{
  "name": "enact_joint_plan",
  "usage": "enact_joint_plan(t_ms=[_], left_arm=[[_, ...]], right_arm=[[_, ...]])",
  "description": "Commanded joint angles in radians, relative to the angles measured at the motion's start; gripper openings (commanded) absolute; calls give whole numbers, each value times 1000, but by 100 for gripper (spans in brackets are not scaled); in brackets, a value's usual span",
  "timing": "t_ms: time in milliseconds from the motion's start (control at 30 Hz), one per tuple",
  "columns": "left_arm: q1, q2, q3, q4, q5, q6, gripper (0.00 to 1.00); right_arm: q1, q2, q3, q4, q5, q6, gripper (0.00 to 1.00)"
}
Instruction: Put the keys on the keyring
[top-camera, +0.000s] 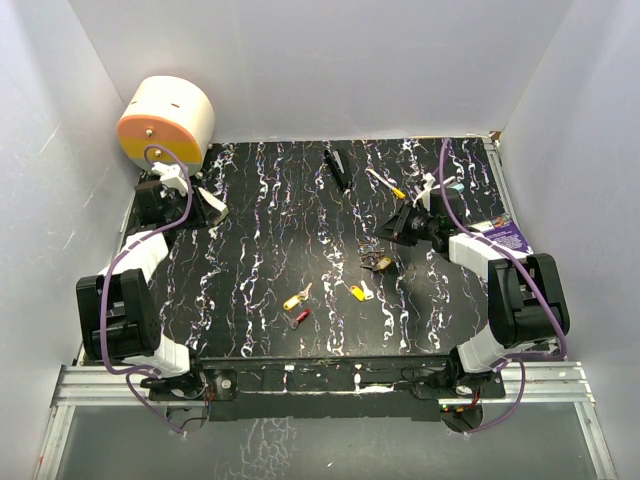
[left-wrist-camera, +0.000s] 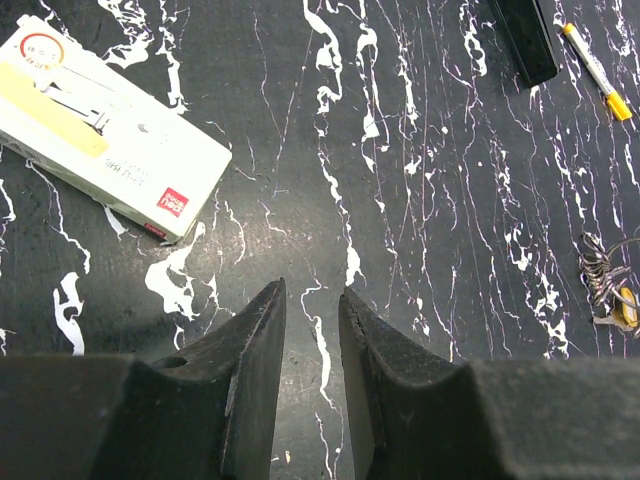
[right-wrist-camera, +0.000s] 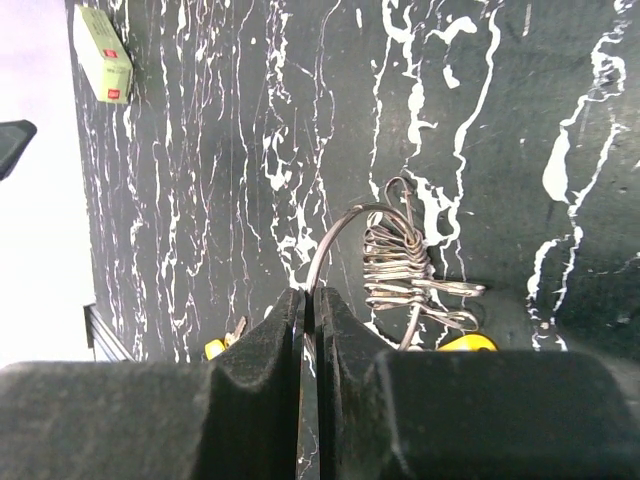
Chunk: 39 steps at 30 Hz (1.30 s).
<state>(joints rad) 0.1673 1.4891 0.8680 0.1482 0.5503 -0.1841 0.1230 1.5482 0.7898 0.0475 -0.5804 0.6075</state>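
The right gripper (right-wrist-camera: 310, 293) is pinching the thin wire of the keyring (right-wrist-camera: 398, 262), which is held up off the table, right of the middle. The left gripper (left-wrist-camera: 312, 295) is sitting a little open, holding nothing. The keys (top-camera: 296, 298) are lying loose on the table near the keyring.

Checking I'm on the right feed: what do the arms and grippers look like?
The left arm and right arm are black-and-white segments, each trailed by a purple cable. The left gripper and right gripper have black, wedge-shaped fingers with grainy matte faces.
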Motion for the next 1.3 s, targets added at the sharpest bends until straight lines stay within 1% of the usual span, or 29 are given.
enact_joint_plan(t_ms=[0,67,167,233,267,300,333,367,400,433,567,633,733,900,1000,1133,1267], left_arm=[[12,-14,8,-2,26,-1,27],[16,-12,5,-2,27,-2,27],[20,-12,1,2,31,-4,27],[21,-6,2,3,34,-8,28],[22,-4,2,3,37,-8,28],[23,-1,3,1,39,-9,28],[23,1,4,2,40,-9,28],[24,1,3,2,40,-9,28],[24,3,3,2,41,-11,27],[26,5,3,3,41,-11,28],[26,14,1,10,48,-12,28],[27,23,-1,19,69,-13,28],[26,37,-10,49,123,-12,29],[26,37,-34,88,183,-11,31],[17,10,-53,93,191,15,32],[-66,-26,-50,35,155,111,32],[-213,-25,-23,-50,76,230,33]], right_arm=[[-43,-2,-35,59,2,0,8],[-55,-8,-39,36,34,-11,8],[-82,-19,-57,26,42,-13,8],[-88,-36,-60,-3,83,-30,10],[-89,-42,-61,-23,110,-40,14],[-91,-51,-61,-47,137,-51,20],[-91,-61,-61,-65,160,-61,32],[-92,-70,-58,-90,190,-73,39],[-92,-83,-57,-108,219,-84,42],[-92,-96,-55,-126,244,-92,43],[-89,-194,-45,-183,330,-134,45],[-82,-244,-43,-189,337,-155,45],[-26,-285,-36,-161,325,-238,45],[123,-216,12,-144,354,-406,45],[163,-149,51,-132,387,-468,45],[163,-67,114,-117,417,-499,40],[163,-1,160,-98,433,-505,37]])
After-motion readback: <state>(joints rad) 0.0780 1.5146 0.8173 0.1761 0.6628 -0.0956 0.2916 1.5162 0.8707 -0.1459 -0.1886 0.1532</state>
